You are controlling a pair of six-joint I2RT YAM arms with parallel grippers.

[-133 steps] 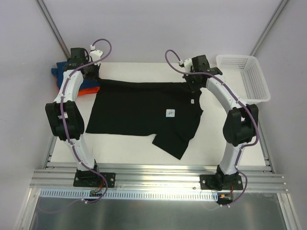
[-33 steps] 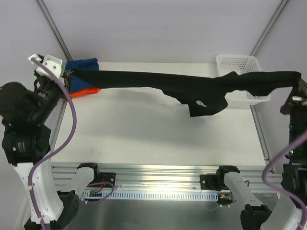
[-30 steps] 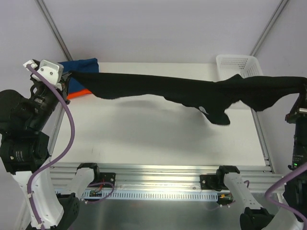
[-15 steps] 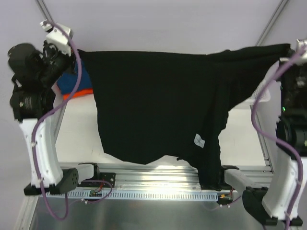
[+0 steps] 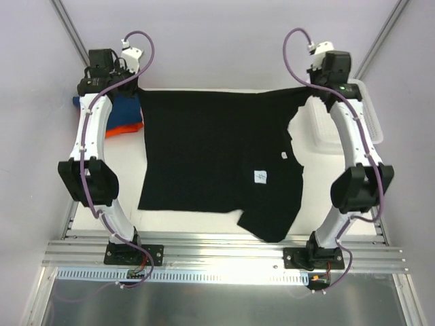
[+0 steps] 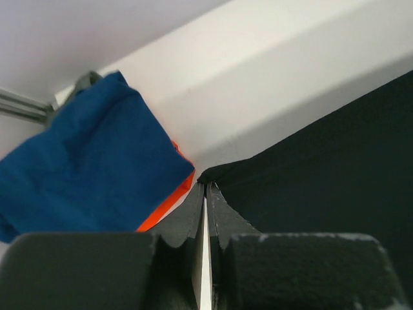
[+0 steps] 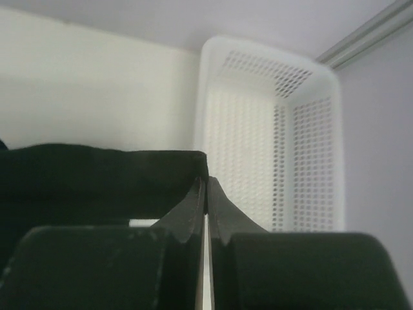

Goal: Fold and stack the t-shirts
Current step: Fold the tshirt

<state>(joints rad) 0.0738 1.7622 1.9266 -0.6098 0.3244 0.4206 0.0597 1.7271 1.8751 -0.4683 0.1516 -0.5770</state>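
The black t-shirt (image 5: 217, 156) spreads flat across the table (image 5: 126, 170), its far corners pinched by the left gripper (image 6: 205, 186) and right gripper (image 7: 206, 181) — both closed on cloth — apparently to pull that edge straight for folding.

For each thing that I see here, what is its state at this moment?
black t-shirt: unfolded, spread flat, both far corners gripped.
blue t-shirt: lying on the orange t-shirt.
orange t-shirt: mostly covered by the blue one.
left claw: shut on black t-shirt.
right claw: shut on black t-shirt.
basket: upright.
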